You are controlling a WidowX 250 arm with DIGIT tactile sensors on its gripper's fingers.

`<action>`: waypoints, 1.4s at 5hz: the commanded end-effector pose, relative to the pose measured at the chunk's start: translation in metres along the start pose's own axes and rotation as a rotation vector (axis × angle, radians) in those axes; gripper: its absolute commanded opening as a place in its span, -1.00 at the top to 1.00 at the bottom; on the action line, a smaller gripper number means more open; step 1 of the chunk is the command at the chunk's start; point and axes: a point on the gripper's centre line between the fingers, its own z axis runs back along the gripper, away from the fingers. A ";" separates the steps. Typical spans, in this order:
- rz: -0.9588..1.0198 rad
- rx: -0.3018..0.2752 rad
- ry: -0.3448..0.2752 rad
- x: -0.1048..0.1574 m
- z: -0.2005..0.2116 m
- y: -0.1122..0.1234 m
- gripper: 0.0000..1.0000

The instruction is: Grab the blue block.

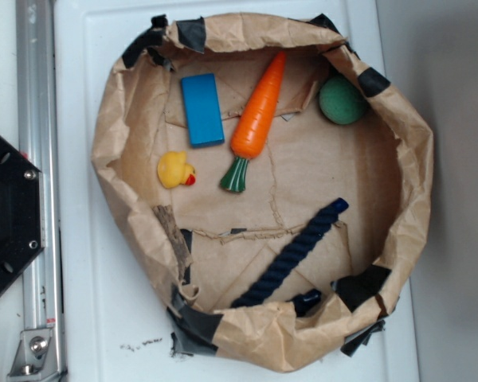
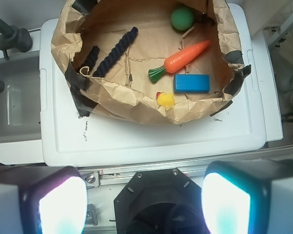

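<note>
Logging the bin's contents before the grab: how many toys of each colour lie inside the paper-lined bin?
Blue: 2, blue block, navy rope
Orange: 1, carrot
Green: 1, ball
Yellow: 1, duck
Total: 5

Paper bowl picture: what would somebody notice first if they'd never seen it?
Probably the orange carrot, lying slanted in the middle of the crumpled brown paper bowl, with the blue block flat beside it. Next, the little yellow duck near the block, the green ball at the far side, and the dark rope stretched across the other end. In the wrist view, the gripper is open, well away from the bowl.
</note>
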 end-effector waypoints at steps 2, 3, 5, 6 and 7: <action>-0.048 0.068 -0.003 0.047 -0.039 0.022 -1.00; -0.011 0.072 -0.007 0.088 -0.066 0.034 -1.00; -0.262 0.087 0.106 0.111 -0.135 0.034 -1.00; -0.514 0.101 0.113 0.107 -0.163 0.047 -1.00; -0.763 0.048 0.171 0.105 -0.182 0.071 -1.00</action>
